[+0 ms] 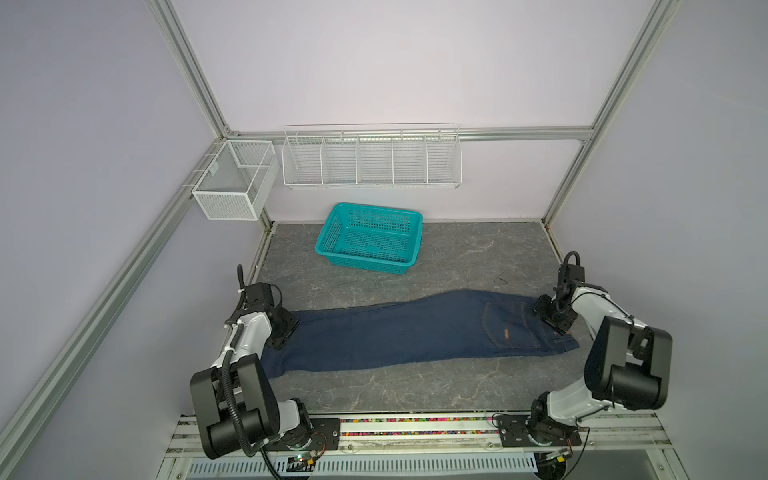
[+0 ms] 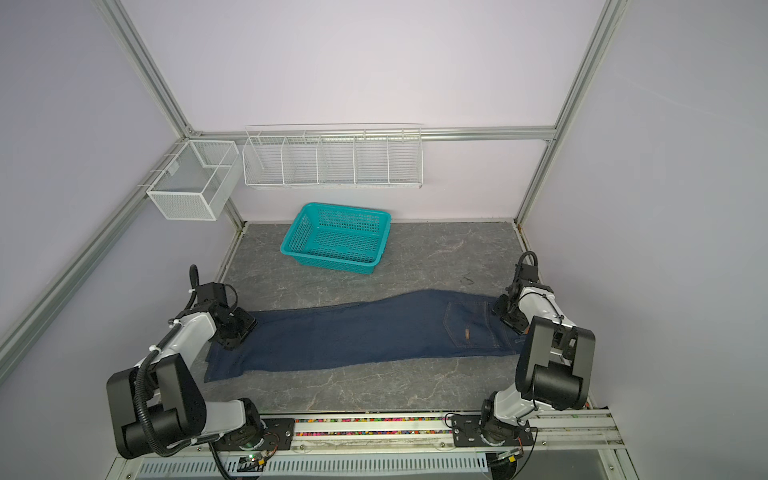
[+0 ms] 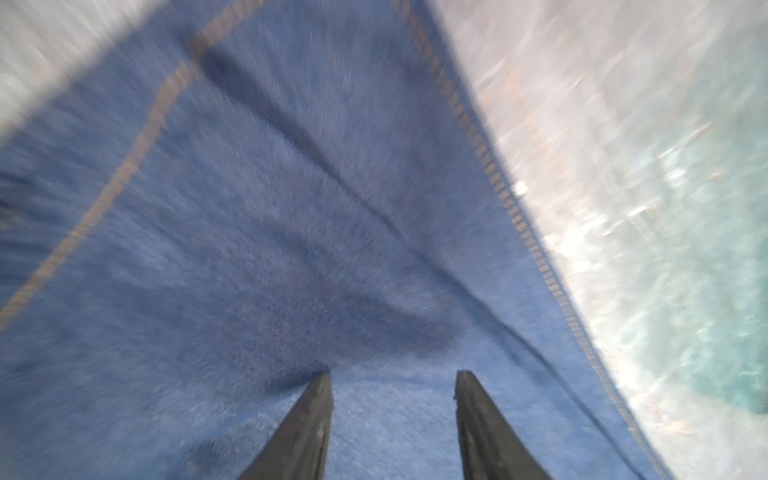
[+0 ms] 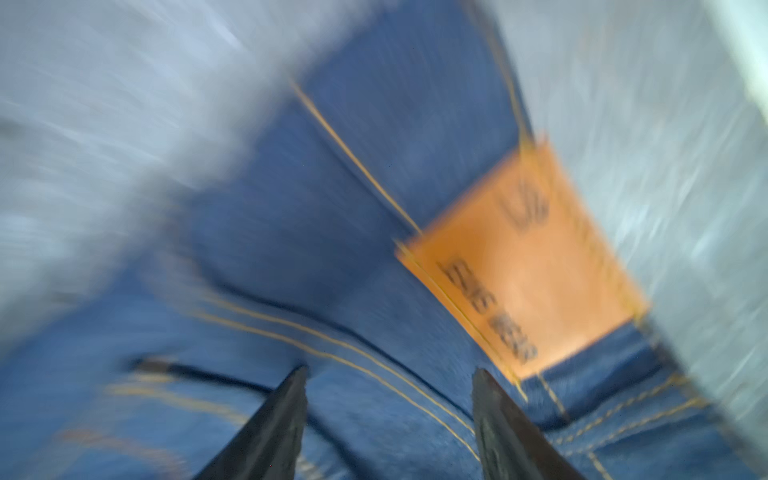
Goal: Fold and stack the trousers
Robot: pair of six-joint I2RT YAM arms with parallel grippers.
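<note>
Trousers [image 1: 395, 332]: one pair, flat; one basket [image 1: 328, 230]; left claw [image 3: 395, 374], right claw [image 4: 390, 369] parted.

Hem of trousers [image 1: 395, 332] partly behind left arm [image 1: 249, 336]; patch [image 4: 528, 257] lettering blurred, unreadable

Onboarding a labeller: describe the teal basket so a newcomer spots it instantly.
Start at the grey marbled tabletop. Near its far edge, below the white wire rack on the back wall, sits the teal basket. It alone is coloured plastic and stands on the tabletop; the rack and white mesh box hang above.
</note>
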